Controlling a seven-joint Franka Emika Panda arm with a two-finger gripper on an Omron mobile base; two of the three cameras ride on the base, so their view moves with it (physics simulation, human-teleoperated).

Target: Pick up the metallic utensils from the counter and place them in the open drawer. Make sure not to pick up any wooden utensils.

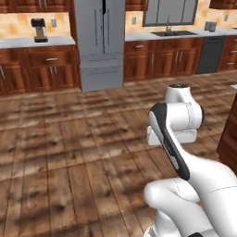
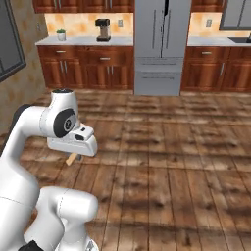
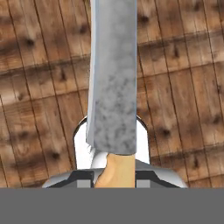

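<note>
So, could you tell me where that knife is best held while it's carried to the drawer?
By its short tan handle, as now: the gripper is closed on it from both narrow edges. The broad grey blade sticks out ahead over the wooden floor, so its edge stays clear of the fingers.

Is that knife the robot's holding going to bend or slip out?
Probably stiff: the knife's grey blade runs dead straight out from the gripper without drooping. It could slip or twist a little, since the grip seems to be just on the short tan handle, with the long blade beyond. It looks light, being slim.
</note>
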